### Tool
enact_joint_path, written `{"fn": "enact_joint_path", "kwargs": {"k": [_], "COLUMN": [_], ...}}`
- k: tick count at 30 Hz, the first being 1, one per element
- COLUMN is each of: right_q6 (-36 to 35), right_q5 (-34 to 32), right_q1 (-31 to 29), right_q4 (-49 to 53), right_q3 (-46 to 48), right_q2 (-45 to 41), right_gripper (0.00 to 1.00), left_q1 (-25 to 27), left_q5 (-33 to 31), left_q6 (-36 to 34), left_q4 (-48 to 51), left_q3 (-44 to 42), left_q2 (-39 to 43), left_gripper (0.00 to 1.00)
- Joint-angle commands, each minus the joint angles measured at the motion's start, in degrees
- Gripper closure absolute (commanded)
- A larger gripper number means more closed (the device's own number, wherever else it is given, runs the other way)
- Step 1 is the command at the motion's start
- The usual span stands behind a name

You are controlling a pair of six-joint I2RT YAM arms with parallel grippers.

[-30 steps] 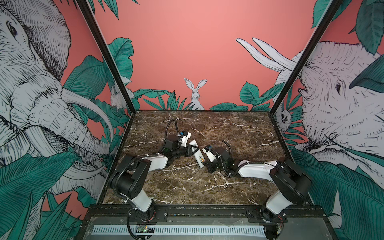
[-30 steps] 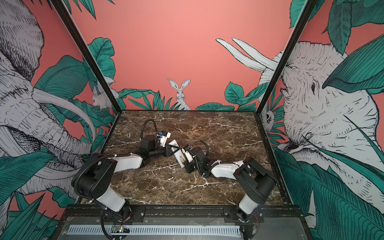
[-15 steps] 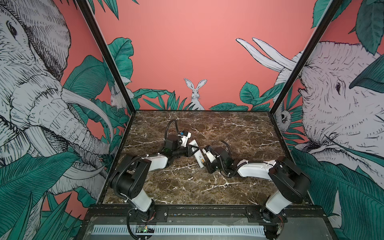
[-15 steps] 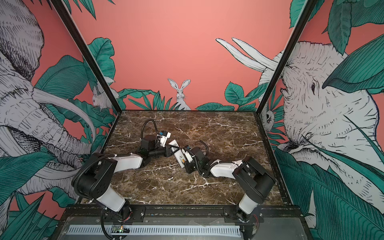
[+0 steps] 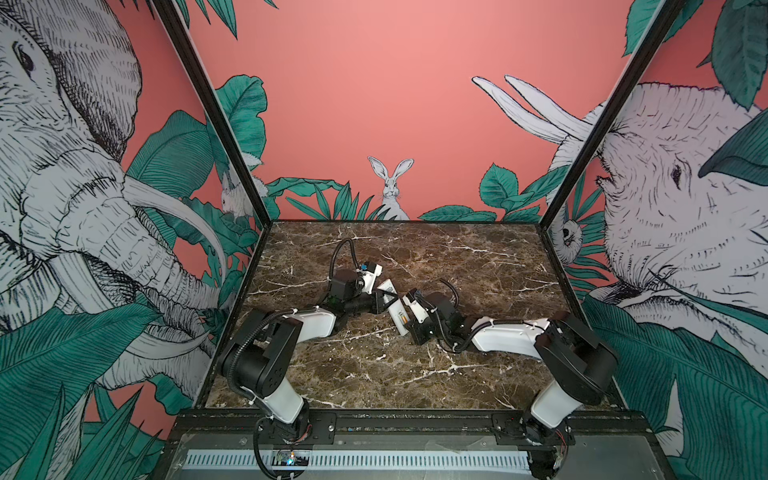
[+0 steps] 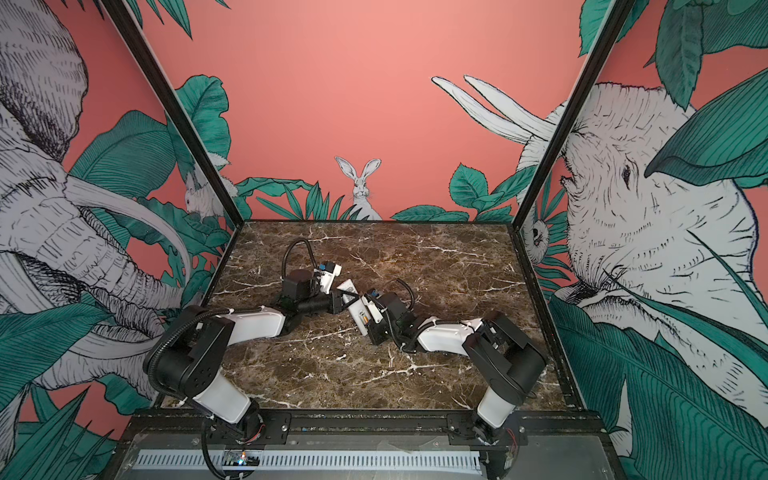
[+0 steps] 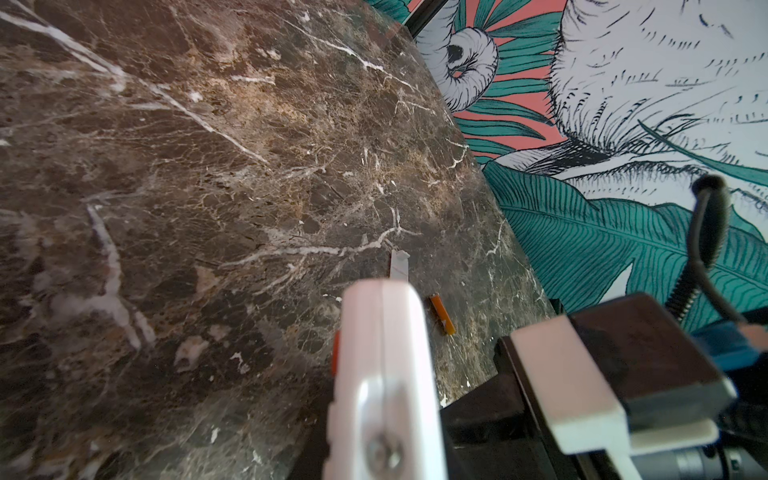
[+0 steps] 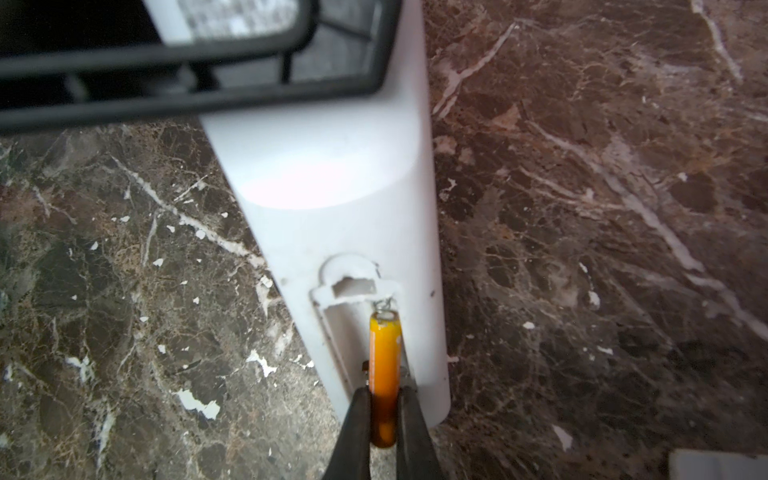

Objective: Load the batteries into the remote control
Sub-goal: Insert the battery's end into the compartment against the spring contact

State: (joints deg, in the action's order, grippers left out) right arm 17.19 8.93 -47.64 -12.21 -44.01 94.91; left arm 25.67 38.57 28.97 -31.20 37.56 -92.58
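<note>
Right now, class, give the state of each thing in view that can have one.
remote control: back up, compartment open, one end clamped.
left gripper: shut on remote control.
right gripper: shut on held battery.
held battery: tip at compartment spring, not seated.
spare battery: loose on table.
white piece: loose on table.

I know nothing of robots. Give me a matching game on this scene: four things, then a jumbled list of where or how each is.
1. left hand
2. right hand
3. spare battery
4. battery bay

A. lies loose on the marble table
B. shut on the remote control
C. uncovered, one slot empty
D. shut on an orange battery

Pairs: 1-B, 2-D, 3-A, 4-C
</note>
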Motion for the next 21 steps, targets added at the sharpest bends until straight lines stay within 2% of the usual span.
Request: {"fn": "enact_joint_path", "kwargs": {"k": [1, 21], "right_q6": [0.22, -2.19], "right_q5": [-1.97, -4.24], "right_q1": [-0.18, -0.18], "right_q4": [-0.41, -3.47], "right_q3": [-1.51, -3.35], "right_q2": [1.26, 4.39], "right_gripper": [0.91, 0.92], "left_q1": [-0.14, -0.09], "left_q5": [-0.63, 0.92], "left_q6": [-1.33, -0.95], "left_q4": [2.21, 2.42], "left_q3": [0.23, 0.58], "left_q2": [0.42, -0.15], "left_gripper": [0.85, 0.85]}}
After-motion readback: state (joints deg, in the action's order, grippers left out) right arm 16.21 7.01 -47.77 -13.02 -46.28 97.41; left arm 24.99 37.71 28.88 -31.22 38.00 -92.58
